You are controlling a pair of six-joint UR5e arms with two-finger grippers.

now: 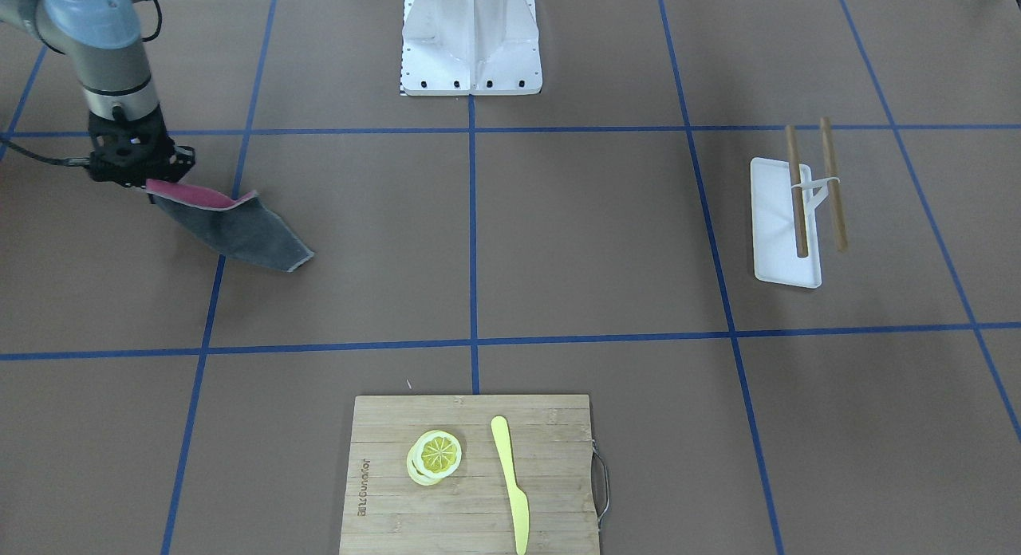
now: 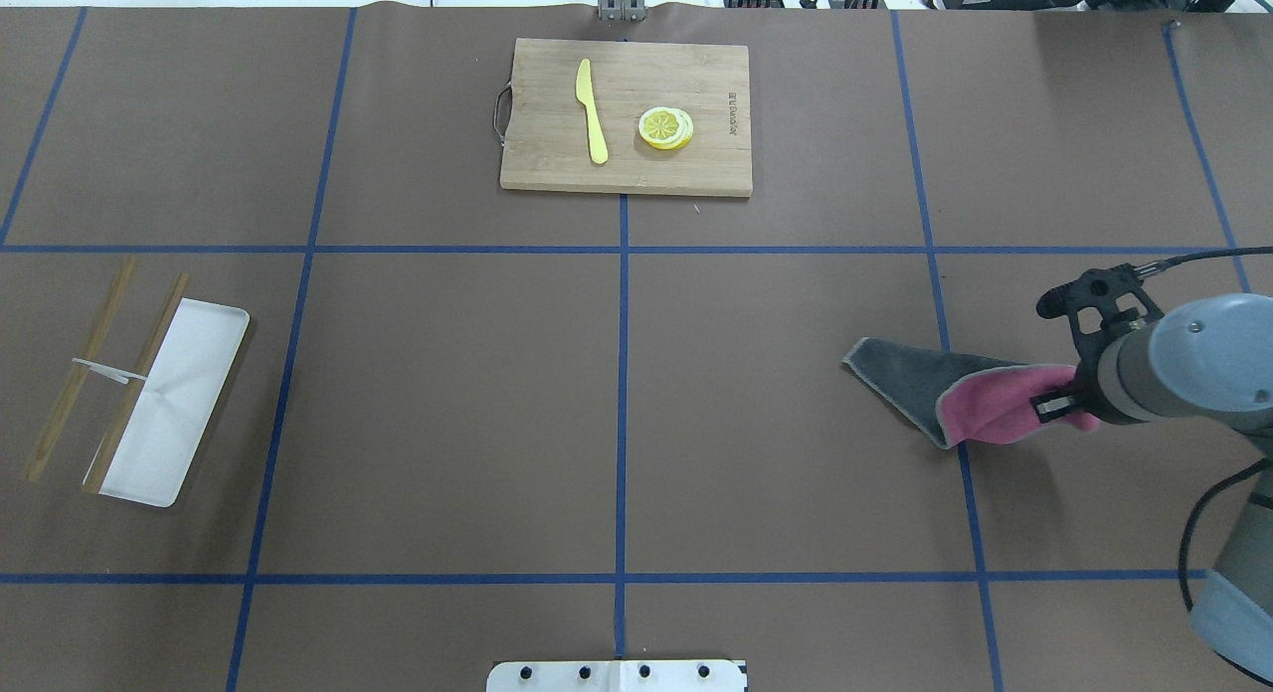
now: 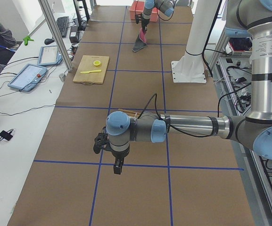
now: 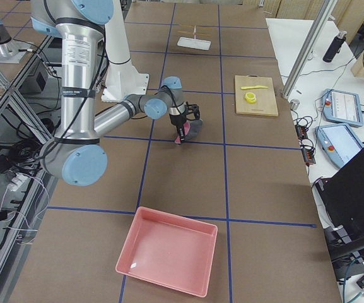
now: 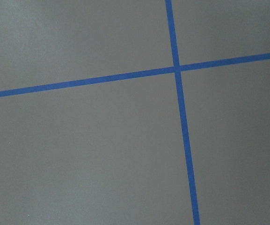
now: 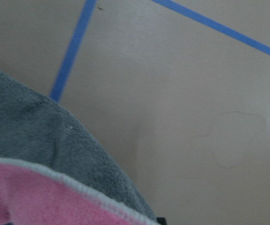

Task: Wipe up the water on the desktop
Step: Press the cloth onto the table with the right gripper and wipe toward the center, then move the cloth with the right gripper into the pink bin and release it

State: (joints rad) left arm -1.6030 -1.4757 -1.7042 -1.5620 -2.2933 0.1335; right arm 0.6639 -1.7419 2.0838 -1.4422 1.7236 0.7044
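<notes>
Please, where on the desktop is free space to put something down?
The desktop is bare in the two middle squares, between the cutting board, the white tray and the cloth. Crowded: around the right claw holding the cloth.

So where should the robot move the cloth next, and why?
Probably slide the cloth a little further, onto the faint ring-shaped mark on the desktop. The right gripper is pinching the cloth, and holds it up off the desktop, on the same side as the bin.

Brown desktop [image 2: 448, 394], blue tape grid [image 2: 623, 374]; carries cutting board [image 2: 542, 125], white tray [image 2: 199, 364], pink bin [image 4: 169, 252], cloth [image 2: 895, 374] end.
</notes>
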